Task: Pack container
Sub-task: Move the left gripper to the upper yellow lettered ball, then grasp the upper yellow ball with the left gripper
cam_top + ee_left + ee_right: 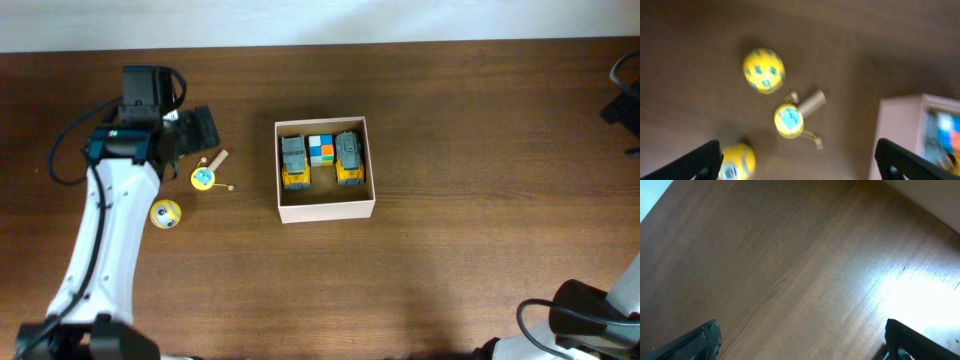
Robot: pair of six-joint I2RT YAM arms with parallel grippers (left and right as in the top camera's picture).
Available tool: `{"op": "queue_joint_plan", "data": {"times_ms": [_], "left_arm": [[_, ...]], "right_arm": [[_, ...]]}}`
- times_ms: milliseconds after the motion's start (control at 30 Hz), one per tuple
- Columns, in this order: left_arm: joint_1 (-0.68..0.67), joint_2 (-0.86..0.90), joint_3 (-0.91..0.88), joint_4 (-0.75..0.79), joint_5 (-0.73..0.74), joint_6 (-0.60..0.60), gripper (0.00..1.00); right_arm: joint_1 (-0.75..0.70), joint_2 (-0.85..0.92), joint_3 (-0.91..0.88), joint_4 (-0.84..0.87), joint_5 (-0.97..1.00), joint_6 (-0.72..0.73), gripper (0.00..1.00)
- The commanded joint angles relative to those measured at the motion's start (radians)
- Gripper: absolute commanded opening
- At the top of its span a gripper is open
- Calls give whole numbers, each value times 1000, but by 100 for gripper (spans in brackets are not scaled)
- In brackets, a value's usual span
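Two yellow trucks point(294, 162) flanking colour cube point(320, 151) in container point(327, 208), left tool point(797, 147) and right tool point(802, 325) spread wide, empty

I see the worktop point(790, 255) as smooth dark wood grain, glossy enough to throw glare. The container point(325, 208) looks like matt card; the yellow ball point(166, 214), smooth plastic.

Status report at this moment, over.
Left end effector open, above yellow toys. Right end effector open, empty. Container holds two trucks, one cube. Nothing blocks it.
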Motion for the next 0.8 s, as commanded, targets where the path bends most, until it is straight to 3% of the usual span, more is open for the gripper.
{"op": "queue_joint_plan", "data": {"times_ms": [0,267,567,767], "left_arm": [[2,45,16,74,-108,8,99],[36,185,16,166,-142,1,99],[159,314,16,131,-5,-34,99],[208,319,16,222,168,109,99]], "right_arm": [[-3,7,-3,-5,16,12,99],[-3,7,-3,-5,16,12,99],[-3,7,-3,-5,16,12,99],[-3,7,-3,-5,16,12,99]]}}
